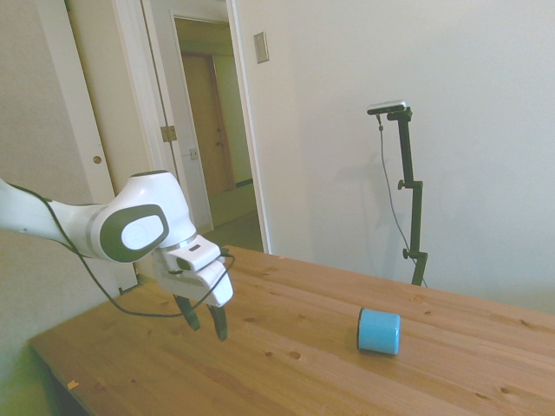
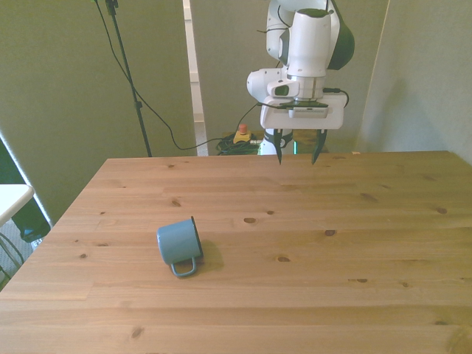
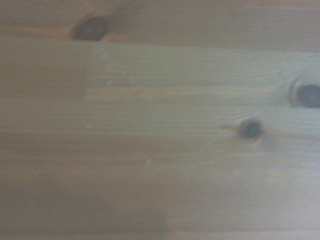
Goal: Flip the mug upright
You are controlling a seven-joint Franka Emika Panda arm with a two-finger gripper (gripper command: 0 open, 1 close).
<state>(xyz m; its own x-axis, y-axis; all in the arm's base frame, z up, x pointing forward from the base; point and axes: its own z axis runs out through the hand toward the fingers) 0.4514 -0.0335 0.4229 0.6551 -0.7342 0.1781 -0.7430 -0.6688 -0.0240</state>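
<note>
The light-blue mug (image 2: 179, 242) lies on its side on the wooden table (image 2: 310, 280), toward the front view's left, with its dark rim turned to the right and its handle resting against the boards. From the side it shows as a blue cylinder (image 1: 379, 331) lying flat. My gripper (image 2: 296, 157) hangs open above the table's far edge, empty, well away from the mug. In the side view the gripper (image 1: 205, 322) hovers over the table's left part. Only bare planks (image 3: 160, 125) with dark knots appear in the wrist view.
A doorway and white door frame stand behind the table in the side view. Cables and a small red-topped object (image 2: 240, 134) lie on the floor past the table's far edge.
</note>
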